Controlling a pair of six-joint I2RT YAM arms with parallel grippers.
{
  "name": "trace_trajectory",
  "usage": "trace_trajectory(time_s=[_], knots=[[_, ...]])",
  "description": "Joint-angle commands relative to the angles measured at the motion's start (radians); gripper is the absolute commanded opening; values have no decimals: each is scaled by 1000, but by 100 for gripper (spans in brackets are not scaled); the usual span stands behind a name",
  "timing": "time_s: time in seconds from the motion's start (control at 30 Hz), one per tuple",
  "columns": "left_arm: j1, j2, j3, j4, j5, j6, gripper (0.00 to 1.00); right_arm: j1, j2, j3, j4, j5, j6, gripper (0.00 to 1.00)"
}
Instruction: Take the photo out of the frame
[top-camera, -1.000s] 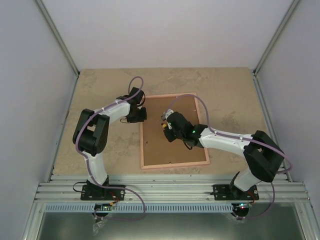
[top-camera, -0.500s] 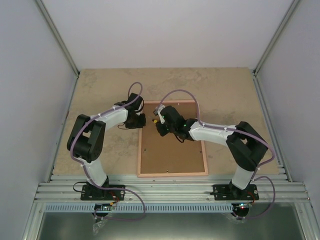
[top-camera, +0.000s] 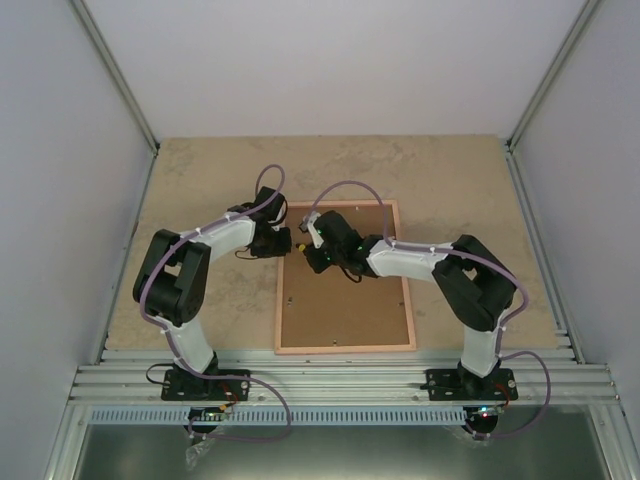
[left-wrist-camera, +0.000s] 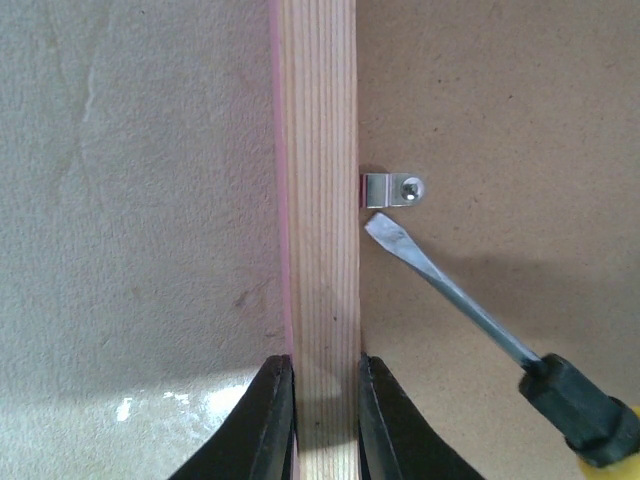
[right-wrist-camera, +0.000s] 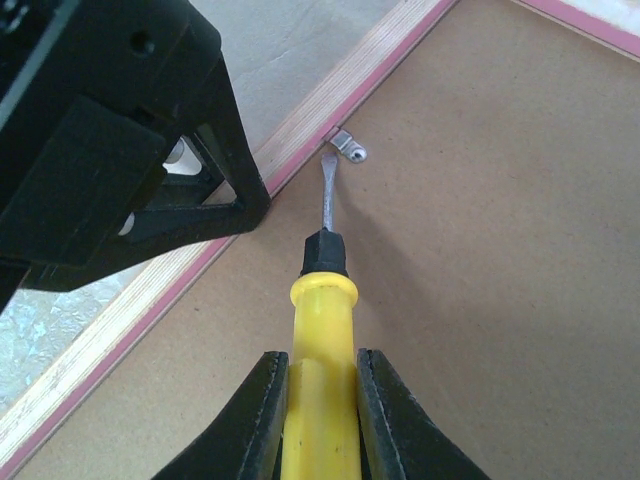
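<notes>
From the top view, the frame (top-camera: 345, 348) lies back side up in the middle of the table (top-camera: 200, 180), brown backing board (top-camera: 345, 310) facing me. The photo is hidden from me. My left arm rises from its base at 7 o'clock, elbow out toward 9, and its forearm swings in toward 3, which puts the left gripper (top-camera: 283, 241) on the frame's left rail. The right arm folds from 5 o'clock and stretches toward 10 across the board, the right gripper (top-camera: 314, 248) close to the left one.

On the left wrist camera, the left gripper (left-wrist-camera: 322, 420) is clamped across the tan wooden rail. A small metal clip (left-wrist-camera: 390, 189) is screwed to the board beside the rail. The flat tip of the screwdriver (left-wrist-camera: 440, 290), coming in from 4 o'clock, sits just under the clip.

On the right wrist camera, the right gripper (right-wrist-camera: 322, 420) is closed around the screwdriver's yellow handle. The blade points to 12, with its tip just beside the clip.
</notes>
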Motion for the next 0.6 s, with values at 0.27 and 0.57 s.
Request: trace_trajectory(time_s=[0.27,0.57], knots=[[-9,-9,-19,-7,67,13,5,-11,56,50,20,-11,17,0],[-9,-14,-25,-9,63,12,4,-18,58,47,23,75,45,0]])
